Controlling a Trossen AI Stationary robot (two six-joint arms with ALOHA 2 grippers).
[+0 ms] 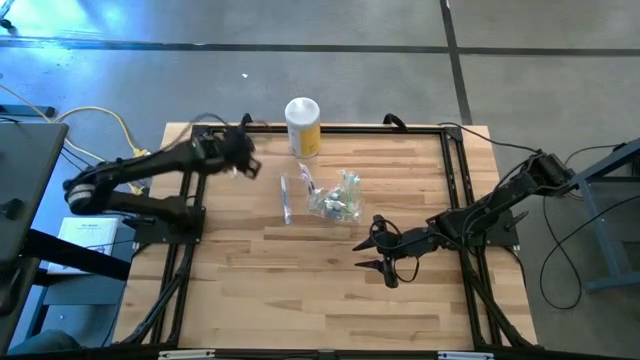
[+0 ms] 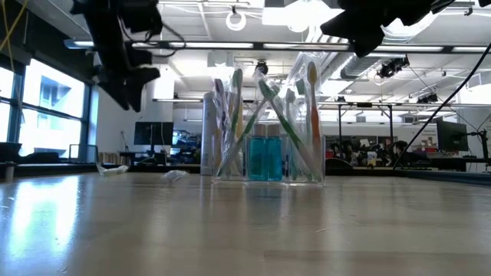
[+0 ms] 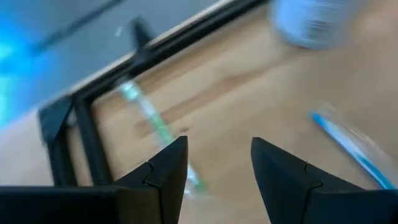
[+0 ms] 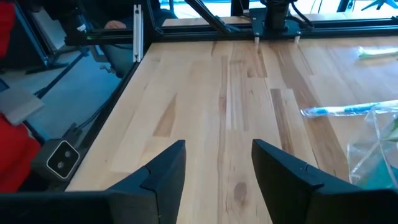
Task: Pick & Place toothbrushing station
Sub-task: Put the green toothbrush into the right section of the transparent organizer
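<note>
The clear holder [image 1: 335, 200] stands mid-table with several wrapped toothbrushes upright in it and blue-capped pieces at its base [image 2: 267, 157]. A blue wrapped toothbrush [image 1: 287, 200] lies flat on the wood to its left. A green wrapped toothbrush [image 3: 146, 112] lies near the far-left frame corner. My left gripper [image 3: 219, 155] hovers open above that green brush, with nothing between its fingers [image 1: 245, 165]. My right gripper [image 1: 385, 262] hangs open near the holder's near right side, over bare wood [image 4: 217, 158].
A yellow canister with a white top [image 1: 303, 125] stands at the far edge behind the holder. A black frame rail [image 1: 340, 130] runs round the tabletop. Bare wood [image 1: 300, 290] spreads across the near half.
</note>
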